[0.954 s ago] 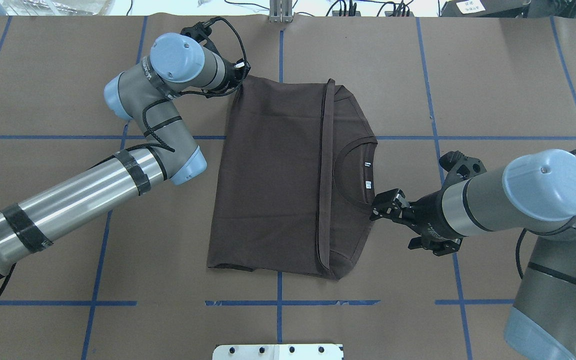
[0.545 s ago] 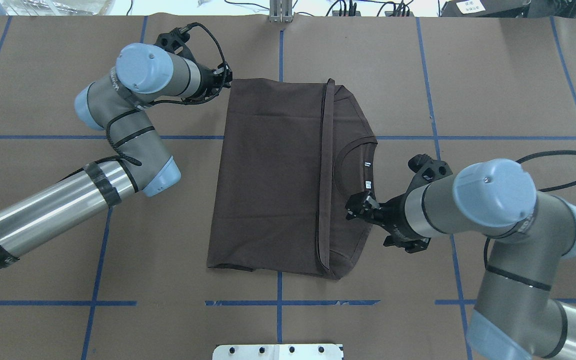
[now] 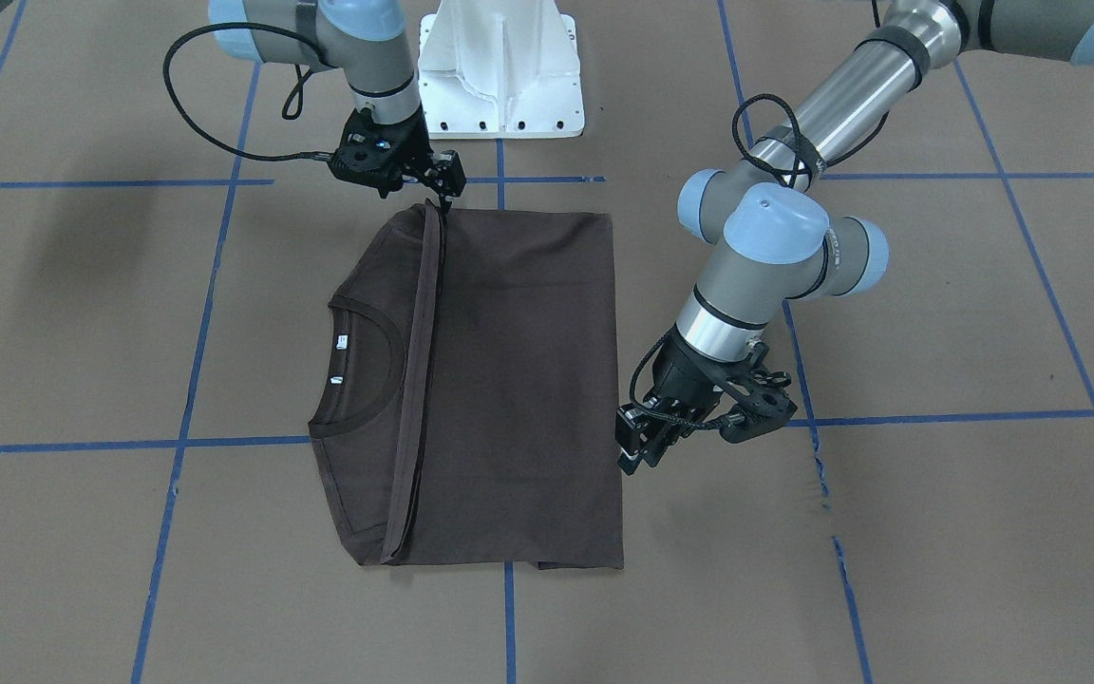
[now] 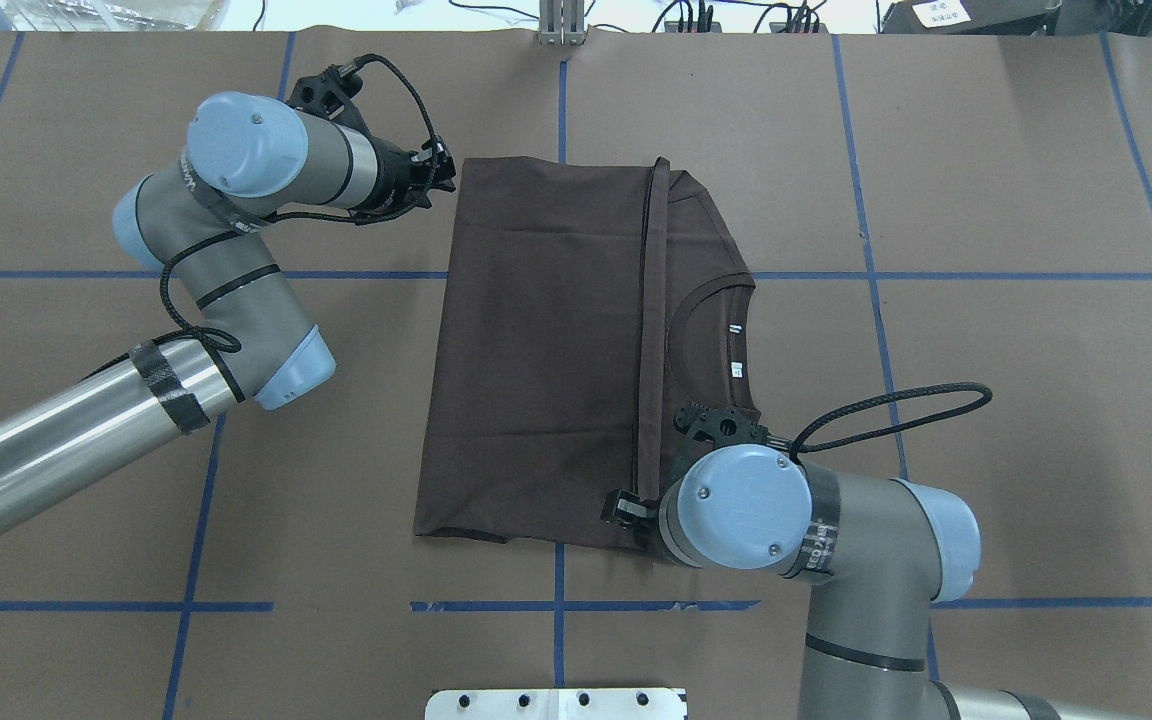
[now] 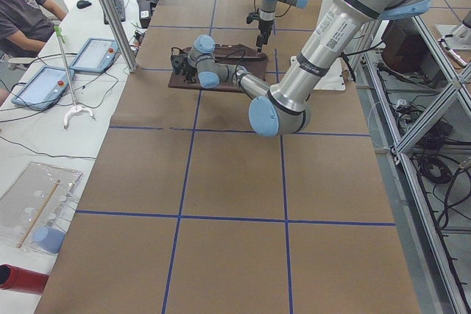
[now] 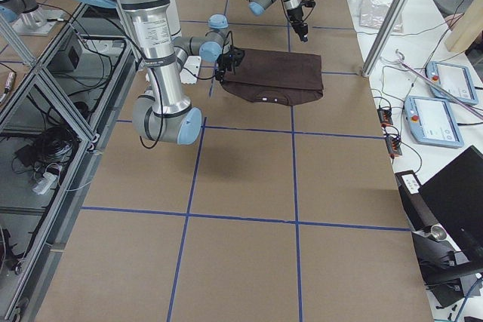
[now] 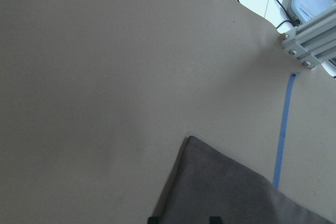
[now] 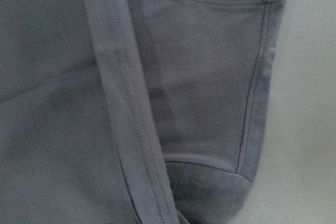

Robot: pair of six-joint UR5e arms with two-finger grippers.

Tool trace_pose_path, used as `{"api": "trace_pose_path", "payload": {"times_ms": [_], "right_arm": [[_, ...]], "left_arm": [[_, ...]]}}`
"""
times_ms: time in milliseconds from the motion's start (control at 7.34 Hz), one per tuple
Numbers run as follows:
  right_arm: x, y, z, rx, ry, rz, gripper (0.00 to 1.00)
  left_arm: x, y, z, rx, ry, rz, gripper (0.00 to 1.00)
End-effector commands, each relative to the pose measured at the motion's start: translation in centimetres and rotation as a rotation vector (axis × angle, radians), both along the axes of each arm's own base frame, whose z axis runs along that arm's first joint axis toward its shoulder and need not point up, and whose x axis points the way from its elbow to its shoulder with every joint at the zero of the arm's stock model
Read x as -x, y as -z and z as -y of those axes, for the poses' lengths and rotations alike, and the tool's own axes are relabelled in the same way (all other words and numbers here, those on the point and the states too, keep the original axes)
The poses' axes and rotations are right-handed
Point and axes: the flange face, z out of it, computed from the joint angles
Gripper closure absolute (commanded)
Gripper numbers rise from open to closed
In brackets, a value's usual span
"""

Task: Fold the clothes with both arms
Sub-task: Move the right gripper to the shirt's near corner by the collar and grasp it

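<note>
At the left, the left arm (image 4: 86,440), reaching in from the near left edge and bent back toward the middle. At its end the left gripper (image 4: 443,170), raised over the table (image 4: 986,200), just left of the far left corner of the T-shirt (image 4: 536,350). From the left wrist view: two fingertips (image 7: 153,220) at the bottom edge, spread apart, nothing between them, that corner of cloth lower down on the brown paper. Spread and empty, clear of the cloth.

In the middle of the table, the dark brown T-shirt, lying flat and folded. Lower body laid over from the left, hem band (image 4: 648,330) running near to far as a straight strip. Right of that strip, uncovered: ribbed collar (image 4: 674,345), two white tags (image 4: 736,368) inside the neck, a sleeve at the far end and another at the near end. Blue tape lines (image 4: 866,200) in a grid across the table, under and around the shirt.

At the right, the right arm (image 4: 866,540), coming in from the near right corner, wrist joint over the near right part of the shirt. Right gripper (image 3: 442,195) pointing straight down at the near end of the hem band, tips at the cloth. Mostly hidden under the wrist from overhead; right wrist view filled with hem and sleeve close up. Cannot tell whether closed or pinching the hem. At the table's near edge, a white base plate (image 4: 556,703).
</note>
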Motion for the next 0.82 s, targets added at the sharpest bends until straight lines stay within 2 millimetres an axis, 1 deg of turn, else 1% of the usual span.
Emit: {"api": "trace_pose_path", "payload": {"times_ms": [0,136,272,409,545,681], "right_arm": [[1.2,-0.8,-0.2,-0.062,0.082,-0.053,0.0],[1.1,-1.9,-0.2,-0.07,0.102,-0.079,0.0],[0.5,-3.8,-0.1,-0.083,0.137,-0.123,0.0],[-1.2,-4.8,0.5,-0.121,0.178,-0.134,0.0],[-3.6,-6.0,0.0,-0.121,0.191,-0.135,0.0],[-3.3,-5.3,-0.4,-0.127,0.191,-0.124,0.0]], "left_arm": [[0.0,0.0,-0.1,0.001,0.0,-0.002,0.57],[0.0,0.2,-0.1,0.0,0.0,-0.005,0.57],[0.0,0.2,-0.1,0.0,0.0,-0.005,0.57],[0.0,0.1,-0.2,0.001,-0.001,-0.004,0.57],[0.0,0.3,-0.2,-0.002,-0.001,-0.007,0.57],[0.1,0.5,-0.3,-0.004,-0.001,-0.01,0.57]]}}
